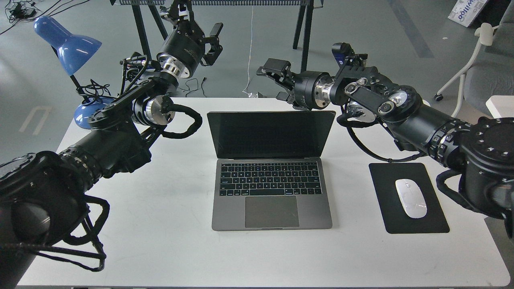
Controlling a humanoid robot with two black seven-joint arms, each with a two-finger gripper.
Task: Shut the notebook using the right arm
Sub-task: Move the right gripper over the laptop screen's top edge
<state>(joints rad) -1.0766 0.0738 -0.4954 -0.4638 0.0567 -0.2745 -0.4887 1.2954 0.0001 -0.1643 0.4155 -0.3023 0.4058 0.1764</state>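
One open notebook (271,168) sits below right arm's spread fingers (277,72).

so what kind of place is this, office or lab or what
Probably a robotics lab staged as an office desk: a white table holds an open notebook, a white mouse on a black pad and a blue desk lamp, on a bare grey floor with loose cables.

A single head view looks forward and down from above the near edge of the white table (168,241), close enough that the table fills most of the picture, with grey floor beyond it.
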